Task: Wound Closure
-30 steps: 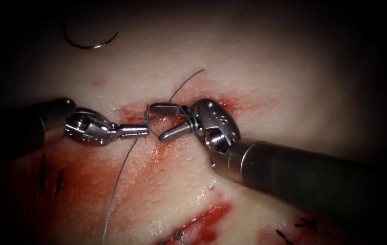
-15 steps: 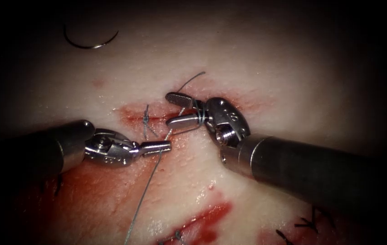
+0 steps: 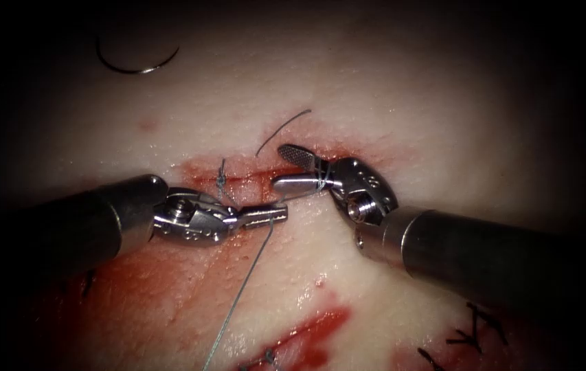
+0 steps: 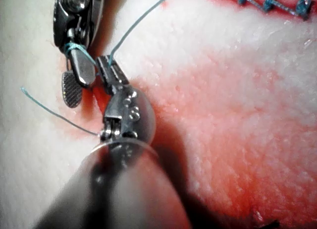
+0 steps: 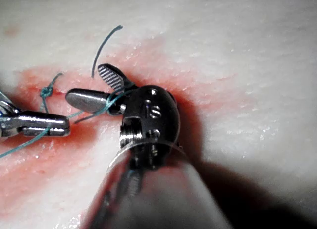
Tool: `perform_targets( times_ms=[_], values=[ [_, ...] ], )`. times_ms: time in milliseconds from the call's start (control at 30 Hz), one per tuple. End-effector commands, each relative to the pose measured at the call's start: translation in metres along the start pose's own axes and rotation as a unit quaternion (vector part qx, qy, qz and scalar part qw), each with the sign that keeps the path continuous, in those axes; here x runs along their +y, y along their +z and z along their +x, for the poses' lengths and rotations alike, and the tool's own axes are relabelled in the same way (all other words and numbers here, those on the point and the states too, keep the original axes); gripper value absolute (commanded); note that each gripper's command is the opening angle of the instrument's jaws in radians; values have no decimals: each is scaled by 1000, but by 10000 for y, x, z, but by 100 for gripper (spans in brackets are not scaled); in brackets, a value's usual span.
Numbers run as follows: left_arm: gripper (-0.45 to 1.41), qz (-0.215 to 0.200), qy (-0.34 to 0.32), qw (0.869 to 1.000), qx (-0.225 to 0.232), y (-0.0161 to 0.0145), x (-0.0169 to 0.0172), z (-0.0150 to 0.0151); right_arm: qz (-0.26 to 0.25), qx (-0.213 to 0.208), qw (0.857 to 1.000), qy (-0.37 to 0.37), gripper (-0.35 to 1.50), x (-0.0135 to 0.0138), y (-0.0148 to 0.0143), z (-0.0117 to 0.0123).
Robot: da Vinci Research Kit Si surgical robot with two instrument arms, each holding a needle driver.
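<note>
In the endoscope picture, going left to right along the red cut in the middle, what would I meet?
Left arm's steel tool, jaws shut on the thin grey thread → right arm's steel tool, jaws open with thread wound round them. The curved dark needle lies free on the pale tissue, far upper left, held by neither.

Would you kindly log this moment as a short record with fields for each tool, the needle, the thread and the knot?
Left pincer: shut on the thin blue-grey suture thread, just below the cut.
Right pincer: jaws open, holding nothing; thread is looped around both jaws near their base.
Curved dark steel needle: lying free on the pale pork tissue, far upper left, not in tissue.
Small knot: sits on the cut, left of both tips.
Loose thread tail: curves up above the right pincer.
</note>
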Motion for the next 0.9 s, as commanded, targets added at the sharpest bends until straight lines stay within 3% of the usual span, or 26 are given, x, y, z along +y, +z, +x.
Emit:
perform_targets(
  times_ms=[33,667,900],
  values=[
    [-45,-1,0,1000,1,7,-6,-5,0,0,1000,1,99,6,11,-1],
    [-45,3,-13,1000,13,3,-35,-11,0,19,1000,5,99,24,39,16],
    [-45,4,-15,1000,15,2,-39,-12,-4,28,1000,6,91,24,51,21]
  ],
)
